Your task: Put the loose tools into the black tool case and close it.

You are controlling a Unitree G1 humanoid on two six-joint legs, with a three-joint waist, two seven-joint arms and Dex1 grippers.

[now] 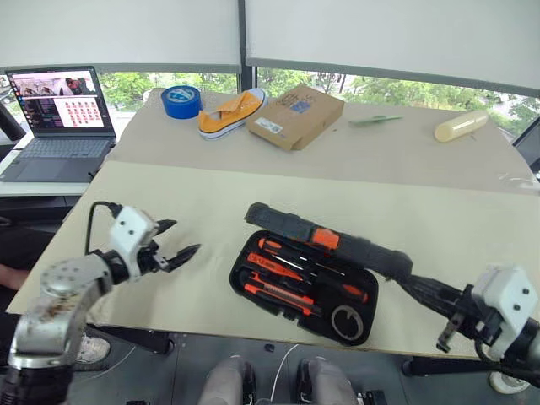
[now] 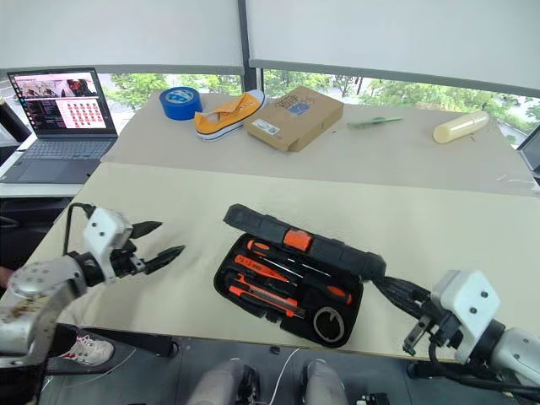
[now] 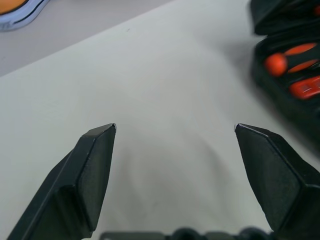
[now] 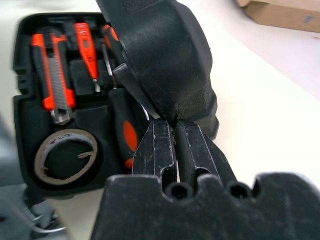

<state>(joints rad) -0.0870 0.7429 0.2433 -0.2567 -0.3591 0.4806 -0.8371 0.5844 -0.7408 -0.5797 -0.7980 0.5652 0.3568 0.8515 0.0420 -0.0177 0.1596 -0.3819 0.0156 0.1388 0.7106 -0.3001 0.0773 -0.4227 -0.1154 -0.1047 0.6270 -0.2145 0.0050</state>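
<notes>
Tools sit in their slots inside the black tool case point(image 1: 304, 287), which lies near the front edge of the worktop point(image 1: 211, 211): screwdrivers point(image 1: 295, 257), an orange-black knife point(image 1: 278, 295) and a small tape roll point(image 1: 347, 322). The lid point(image 1: 329, 239) stands partly raised along the far side, with its orange latch point(image 1: 326, 238) on top. The left gripper point(image 1: 173, 249) hangs beside the case, well apart from it, fingers point(image 3: 92, 170) spread wide and empty. The right gripper point(image 4: 175, 150) has its fingers clenched together just at the lid's near corner; whether they pinch its edge I cannot tell. The case looks like stiff, light moulded plastic, probably slick, so the lid is likely best pushed down from its top edge near the latch, with the base steadied so it does not slide.
</notes>
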